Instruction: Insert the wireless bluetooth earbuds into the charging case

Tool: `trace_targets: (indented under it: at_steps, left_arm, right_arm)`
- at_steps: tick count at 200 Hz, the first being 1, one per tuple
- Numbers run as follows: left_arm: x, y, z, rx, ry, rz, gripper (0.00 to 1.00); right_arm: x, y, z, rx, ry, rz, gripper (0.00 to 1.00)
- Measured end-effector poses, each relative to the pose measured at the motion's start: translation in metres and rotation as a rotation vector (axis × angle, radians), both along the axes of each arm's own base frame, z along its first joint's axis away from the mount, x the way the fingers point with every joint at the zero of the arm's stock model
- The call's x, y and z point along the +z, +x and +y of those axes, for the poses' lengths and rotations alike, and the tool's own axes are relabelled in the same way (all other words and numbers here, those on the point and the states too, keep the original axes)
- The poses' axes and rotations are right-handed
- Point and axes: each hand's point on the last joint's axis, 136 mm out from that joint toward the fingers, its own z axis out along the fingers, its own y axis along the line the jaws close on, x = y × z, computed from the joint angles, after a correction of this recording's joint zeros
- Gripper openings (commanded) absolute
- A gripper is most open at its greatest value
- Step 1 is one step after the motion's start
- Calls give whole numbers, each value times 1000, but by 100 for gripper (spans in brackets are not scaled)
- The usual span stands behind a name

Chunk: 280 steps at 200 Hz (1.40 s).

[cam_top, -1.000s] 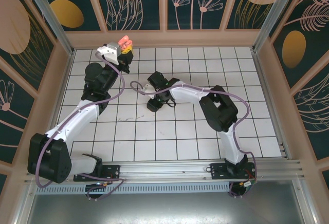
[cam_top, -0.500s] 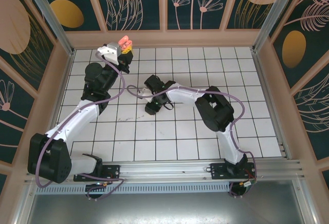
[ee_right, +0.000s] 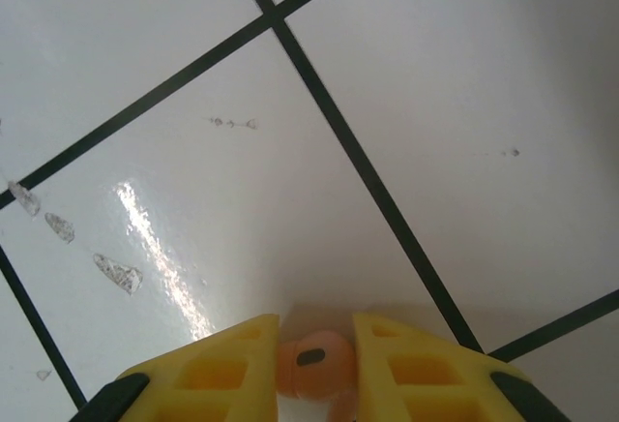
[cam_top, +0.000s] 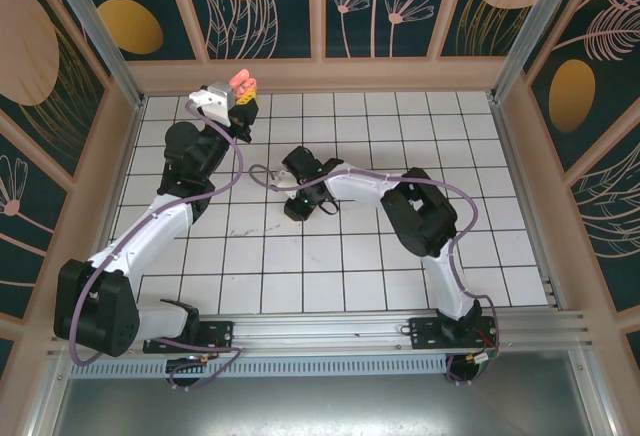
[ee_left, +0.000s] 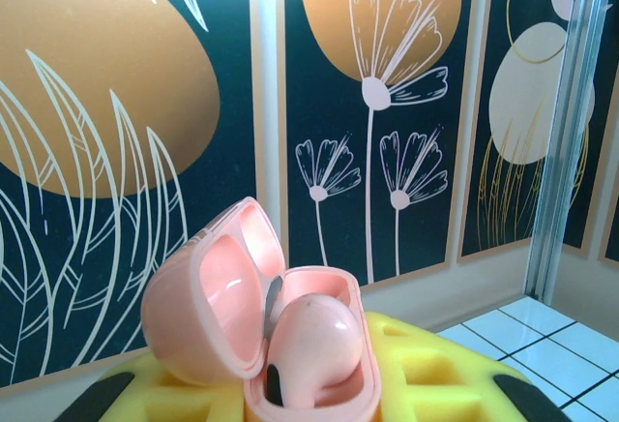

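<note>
Holding one open case (ee_left: 208, 311), pinching one earbud (ee_right: 311, 364)

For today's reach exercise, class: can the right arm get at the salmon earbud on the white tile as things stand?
Likely yes: the right end effector straddles the salmon earbud, with yellow fingers on both sides and nothing blocking it.

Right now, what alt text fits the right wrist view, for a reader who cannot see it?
A salmon earbud sits pinched between the two yellow fingers of the right hand, at the bottom edge of the view. Behind it lies a glossy white tiled table with dark grout lines.
</note>
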Motion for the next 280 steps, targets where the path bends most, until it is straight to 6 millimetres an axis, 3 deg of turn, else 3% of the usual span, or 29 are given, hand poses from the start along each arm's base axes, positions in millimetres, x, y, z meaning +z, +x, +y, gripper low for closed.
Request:
trace_targets:
  at_steps: [51, 104, 152, 200, 280]
  left_arm:
    - [-3, 2, -1, -1, 0, 7, 0]
    - [-5, 3, -2, -6, -11, 18, 0]
    - [-5, 3, -3, -16, -21, 22, 0]
    - [-5, 2, -4, -29, -29, 27, 0]
    - [-5, 1, -5, -37, -32, 29, 0]
  right_arm:
    - [0, -1, -9, -170, -18, -7, 23]
    - [-1, -4, -27, -482, -79, 27, 23]
    - [-3, -7, -41, -681, -107, 48, 29]
    - [-4, -7, -42, -732, -96, 45, 30]
    - [-1, -7, -45, -739, -84, 32, 23]
